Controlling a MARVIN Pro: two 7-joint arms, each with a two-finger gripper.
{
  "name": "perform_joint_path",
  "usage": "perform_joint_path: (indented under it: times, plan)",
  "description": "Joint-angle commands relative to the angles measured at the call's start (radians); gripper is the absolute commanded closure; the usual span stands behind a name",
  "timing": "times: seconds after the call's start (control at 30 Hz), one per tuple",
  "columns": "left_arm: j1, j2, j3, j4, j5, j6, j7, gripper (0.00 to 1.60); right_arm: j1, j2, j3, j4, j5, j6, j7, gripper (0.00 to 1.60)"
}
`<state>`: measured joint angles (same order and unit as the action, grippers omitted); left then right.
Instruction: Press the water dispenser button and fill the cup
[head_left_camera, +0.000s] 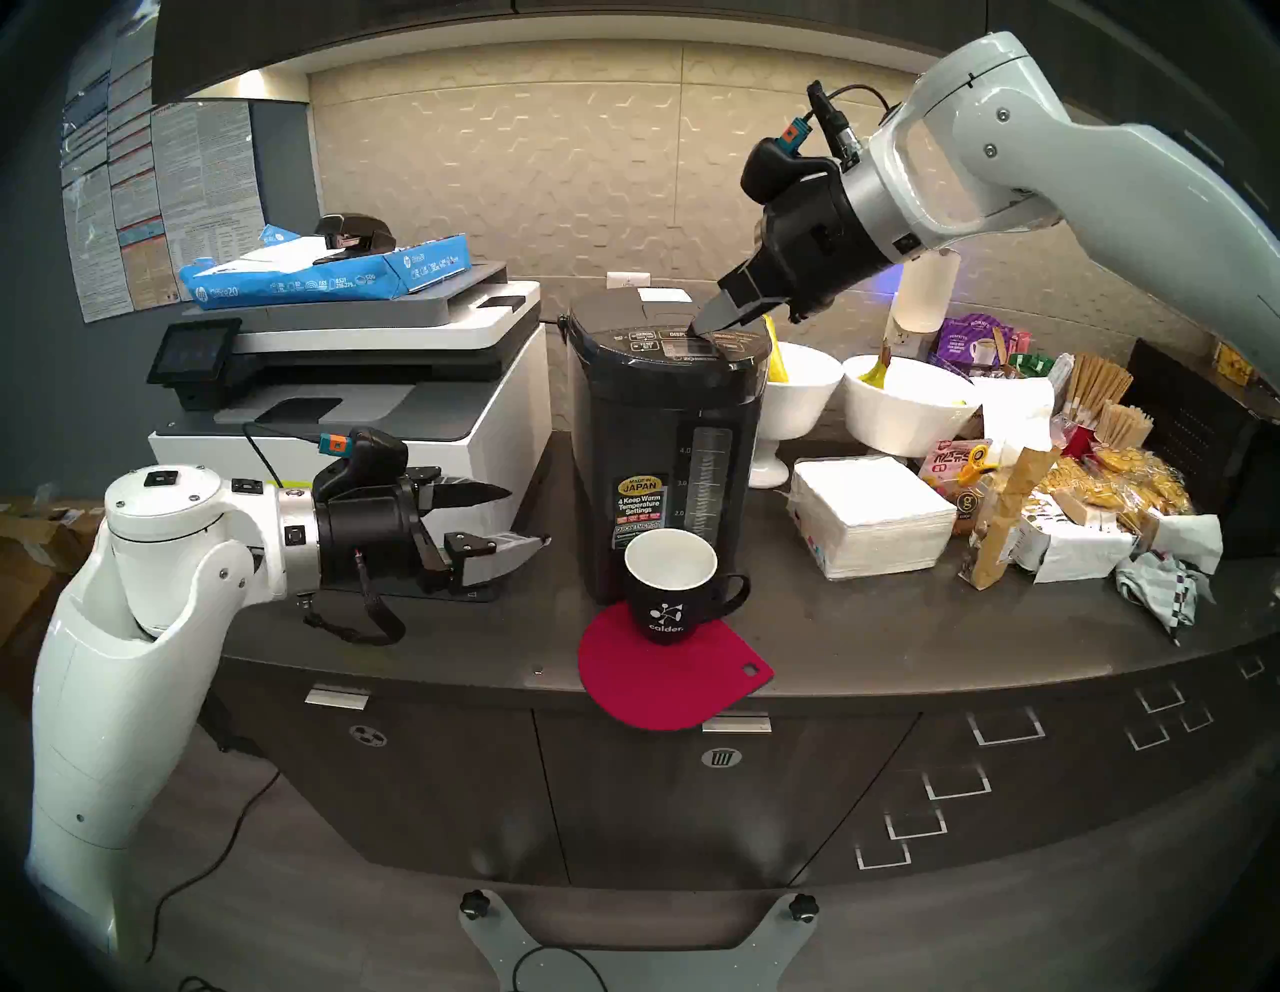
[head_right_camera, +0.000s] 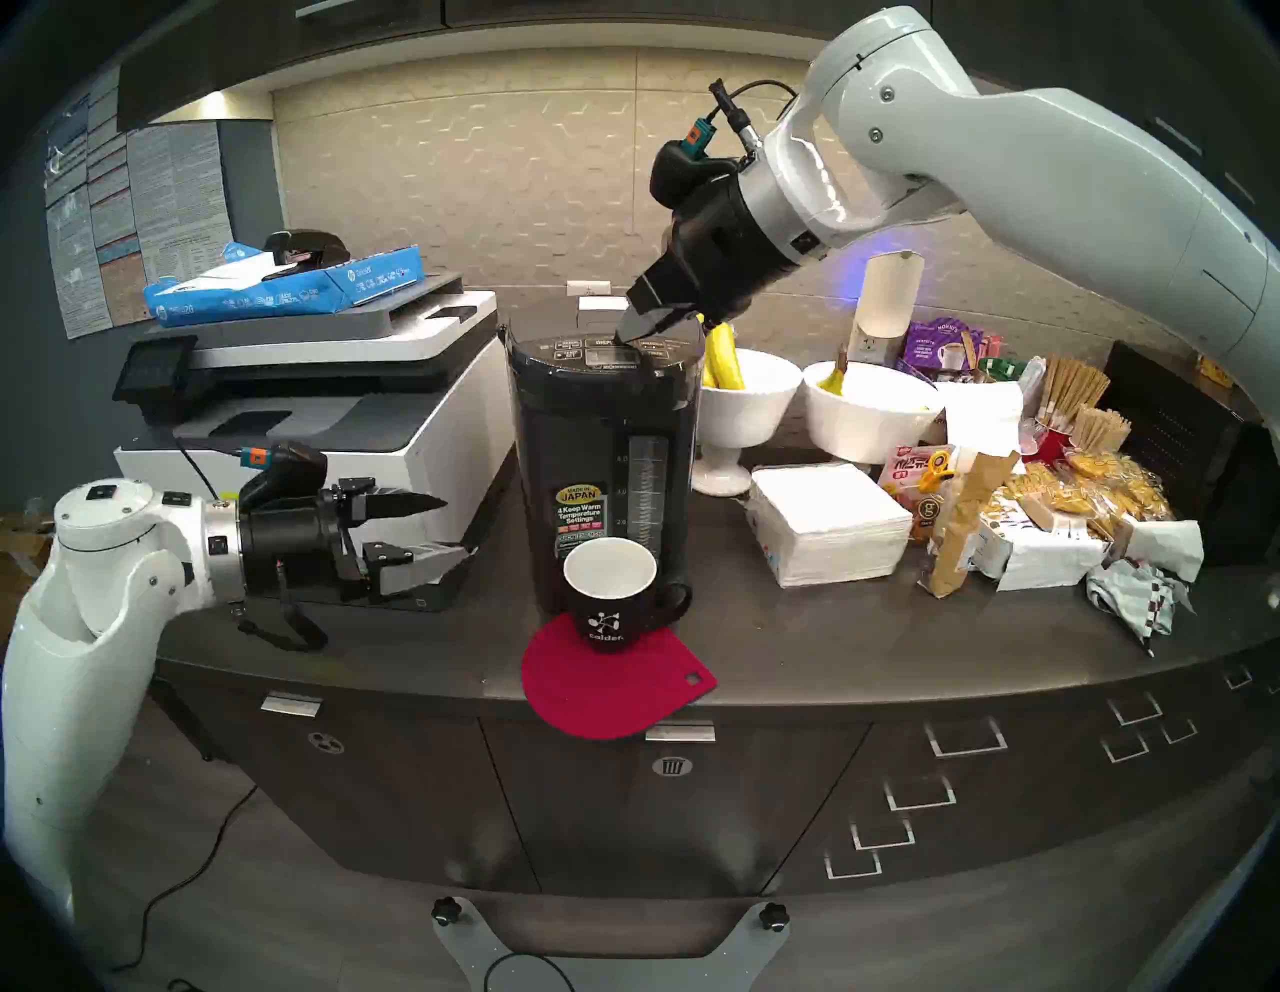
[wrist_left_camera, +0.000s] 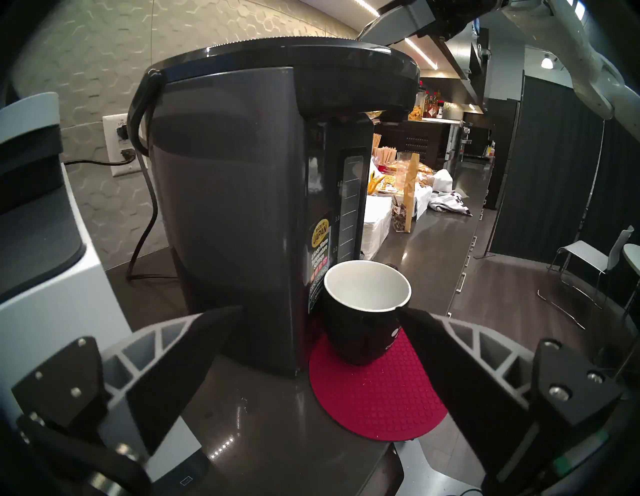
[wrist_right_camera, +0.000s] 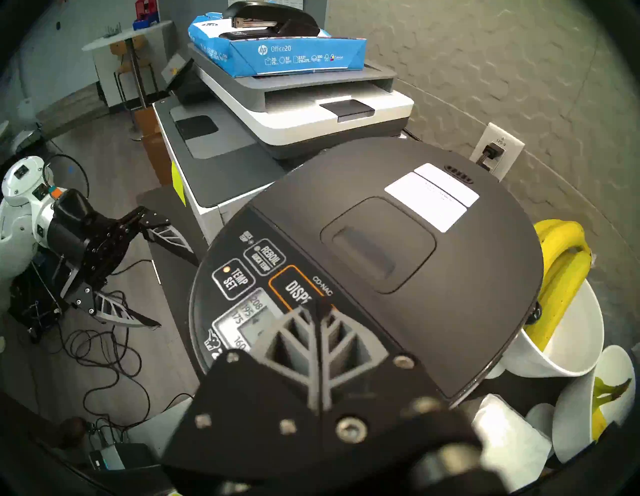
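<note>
The dark grey water dispenser (head_left_camera: 658, 429) (wrist_left_camera: 242, 207) stands mid-counter. Its DISPENSE button (wrist_right_camera: 294, 291) is half covered by my right gripper (wrist_right_camera: 317, 308) (head_left_camera: 699, 325), which comes down from the right, shut, with its tips resting on the key. The cup (head_left_camera: 670, 589) (wrist_left_camera: 363, 311), black with a white inside and no water visible in it, stands upright on a red mat (head_left_camera: 665, 686) against the dispenser's front, handle to the right. My left gripper (head_left_camera: 528, 515) (wrist_left_camera: 320, 309) hovers open to the left of the cup, holding nothing.
A white and grey printer (head_left_camera: 360, 388) with a blue paper ream (head_left_camera: 325, 277) stands left of the dispenser. To the right are white bowls (head_left_camera: 796, 395) holding bananas, a napkin stack (head_left_camera: 873, 516) and snack packets (head_left_camera: 1080, 499). The mat overhangs the counter's front edge.
</note>
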<state>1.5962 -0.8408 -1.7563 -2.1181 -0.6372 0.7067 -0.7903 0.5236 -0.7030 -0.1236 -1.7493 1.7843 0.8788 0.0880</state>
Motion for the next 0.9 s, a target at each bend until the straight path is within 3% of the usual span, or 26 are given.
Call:
perform_joint_path:
  times: [0.0, 0.87]
  plan:
    - [-0.002, 0.001, -0.005, -0.006, -0.001, -0.001, -0.001, 0.00, -0.009, 0.008, -0.004, -0.017, 0.005, -0.004, -0.002, 1.60]
    - [-0.002, 0.001, -0.005, -0.006, -0.001, -0.001, -0.001, 0.00, -0.028, 0.000, -0.022, -0.019, -0.048, 0.003, 0.037, 1.60]
